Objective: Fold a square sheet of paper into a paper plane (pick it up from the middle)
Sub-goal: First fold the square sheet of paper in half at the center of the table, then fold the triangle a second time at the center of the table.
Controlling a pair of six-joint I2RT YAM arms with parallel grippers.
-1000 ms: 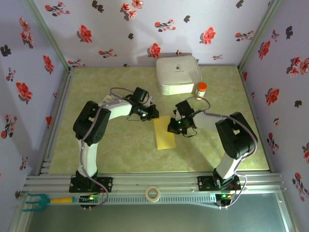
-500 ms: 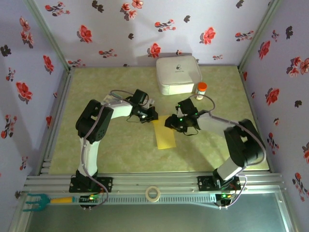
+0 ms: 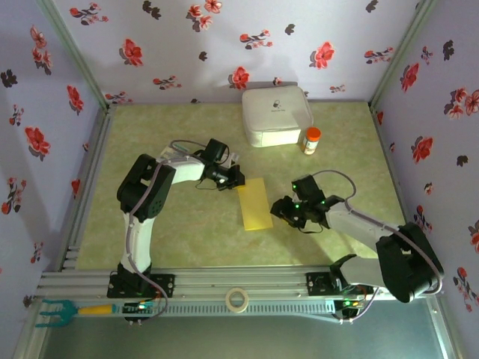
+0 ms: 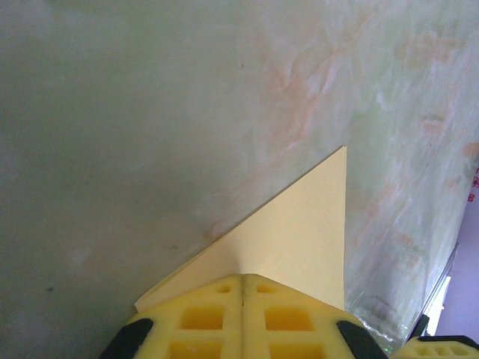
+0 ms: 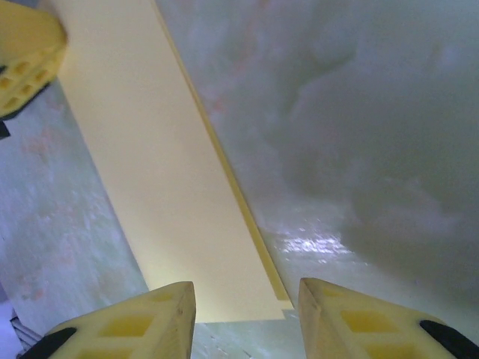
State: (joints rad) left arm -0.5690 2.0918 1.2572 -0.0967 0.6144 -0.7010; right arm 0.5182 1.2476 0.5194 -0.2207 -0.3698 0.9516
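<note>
Square sheet of paper is only folded in half, we reckon; left hand pinches its corner, right hand hangs spread and empty. Plenty left.

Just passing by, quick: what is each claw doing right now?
Left gripper: closed, tips on a corner of the yellow paper; pinched or pressed, cannot tell.
Right gripper: open, holding nothing.

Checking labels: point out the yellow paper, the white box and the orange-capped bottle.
yellow paper [image 3: 255, 206]: top external view, middle of the sheet.
white box [image 3: 275, 116]: top external view, centre of lid.
orange-capped bottle [image 3: 313, 134]: top external view, its cap.
</note>
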